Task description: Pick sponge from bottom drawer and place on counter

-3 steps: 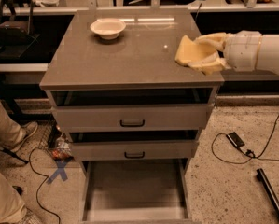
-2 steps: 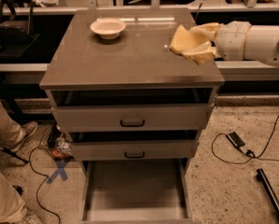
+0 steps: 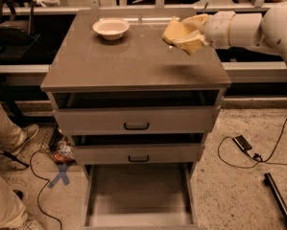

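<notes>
Speckled floor, dark benches along the back, grey cabinet [image 3: 136,128] smack in the middle. Up at about 1 o'clock in the frame, the gripper [image 3: 192,32], on the end of a white arm [image 3: 248,30] reaching in from 3 o'clock. Clamped on the sponge [image 3: 177,31], pale yellow-tan and curled round the jaws, so not much of them on show. Sponge up in the air over the counter [image 3: 133,63], not touching, with a shadow on the slab right under it. Cream bowl [image 3: 111,28] at 9 o'clock from the sponge, well apart, near the back edge. Below that, top drawer [image 3: 136,121] and middle drawer [image 3: 136,153] cracked open a bit, bottom drawer [image 3: 138,202] pulled right out at 6 o'clock, plain grey floor showing. Blue tape X [image 3: 61,175] on the ground at 8 o'clock, somebody's beige trouser leg [image 3: 1,123] at 9.
</notes>
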You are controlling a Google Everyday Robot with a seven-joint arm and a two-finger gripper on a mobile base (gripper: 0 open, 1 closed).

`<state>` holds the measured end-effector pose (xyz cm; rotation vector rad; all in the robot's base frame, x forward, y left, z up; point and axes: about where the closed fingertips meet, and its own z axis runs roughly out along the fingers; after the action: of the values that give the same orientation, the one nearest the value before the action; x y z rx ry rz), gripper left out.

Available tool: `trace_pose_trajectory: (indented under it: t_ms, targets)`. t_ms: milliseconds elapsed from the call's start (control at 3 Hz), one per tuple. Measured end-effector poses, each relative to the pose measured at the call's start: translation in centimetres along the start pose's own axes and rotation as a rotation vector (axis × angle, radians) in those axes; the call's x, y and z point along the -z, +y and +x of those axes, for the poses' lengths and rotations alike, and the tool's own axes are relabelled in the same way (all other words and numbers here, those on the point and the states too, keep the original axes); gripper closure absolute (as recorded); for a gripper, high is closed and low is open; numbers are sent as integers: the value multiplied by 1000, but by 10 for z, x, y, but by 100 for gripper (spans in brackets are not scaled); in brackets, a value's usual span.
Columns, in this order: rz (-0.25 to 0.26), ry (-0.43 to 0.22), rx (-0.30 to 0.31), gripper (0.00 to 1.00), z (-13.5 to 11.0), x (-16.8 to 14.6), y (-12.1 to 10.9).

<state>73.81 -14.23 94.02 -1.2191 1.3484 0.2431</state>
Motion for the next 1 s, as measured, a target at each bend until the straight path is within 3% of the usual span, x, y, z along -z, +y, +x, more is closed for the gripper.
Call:
trace_pose_trajectory:
  t_ms: [1000]
  targets:
    - [-123,76,-81,16,20,-67,-8]
